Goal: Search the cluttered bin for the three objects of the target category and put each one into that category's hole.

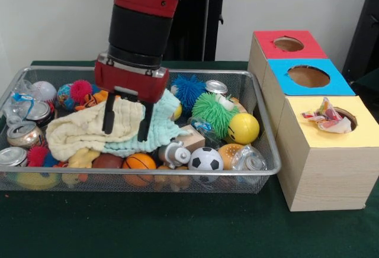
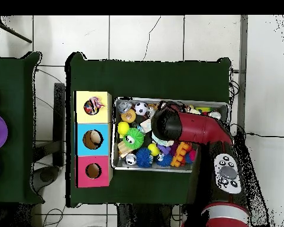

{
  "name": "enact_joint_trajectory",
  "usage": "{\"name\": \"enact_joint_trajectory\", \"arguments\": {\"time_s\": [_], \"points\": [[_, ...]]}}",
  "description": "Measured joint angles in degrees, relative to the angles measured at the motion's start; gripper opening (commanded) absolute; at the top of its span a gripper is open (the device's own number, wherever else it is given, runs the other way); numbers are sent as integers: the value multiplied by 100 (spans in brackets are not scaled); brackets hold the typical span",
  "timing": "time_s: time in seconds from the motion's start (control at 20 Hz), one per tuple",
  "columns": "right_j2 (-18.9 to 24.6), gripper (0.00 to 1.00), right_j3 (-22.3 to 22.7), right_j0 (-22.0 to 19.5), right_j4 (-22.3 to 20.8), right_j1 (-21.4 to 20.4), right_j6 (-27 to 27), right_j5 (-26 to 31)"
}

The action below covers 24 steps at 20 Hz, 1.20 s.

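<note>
The wire basket (image 1: 267, 151) sits on the green surface (image 1: 148, 222), packed with toys: a cream cloth (image 1: 80, 131) over a mint cloth (image 1: 163, 122), a soccer ball (image 1: 205, 159), a small basketball (image 1: 140, 162), a yellow smiley ball (image 1: 243, 128), a green spiky ball (image 1: 214, 111), a blue spiky ball (image 1: 188, 90) and crushed cans (image 1: 23, 134). The end effector (image 1: 126, 122) hangs over the cream cloth with its two black fingers (image 1: 109, 116) spread apart, tips on the fabric, nothing gripped. Beside the basket stand three boxes. A crumpled dotted cloth (image 1: 327, 118) sticks out of the hole (image 1: 349, 116) in the yellow box (image 1: 331, 169); the blue box (image 1: 308, 76) and red box (image 1: 288, 44) have bare holes. The arm (image 2: 194, 127) hides part of the basket in the overhead view
</note>
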Motion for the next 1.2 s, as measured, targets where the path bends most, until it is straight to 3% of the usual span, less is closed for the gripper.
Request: {"name": "enact_joint_trajectory", "arguments": {"time_s": [0.55, 0.95, 1.2], "points": [[139, 100, 230, 143, 1, 226, 0, 0], [-384, 100, 213, 846, 6, 352, 0, 0], [-615, 100, 207, 1002, 9, 424, 0, 0]]}}
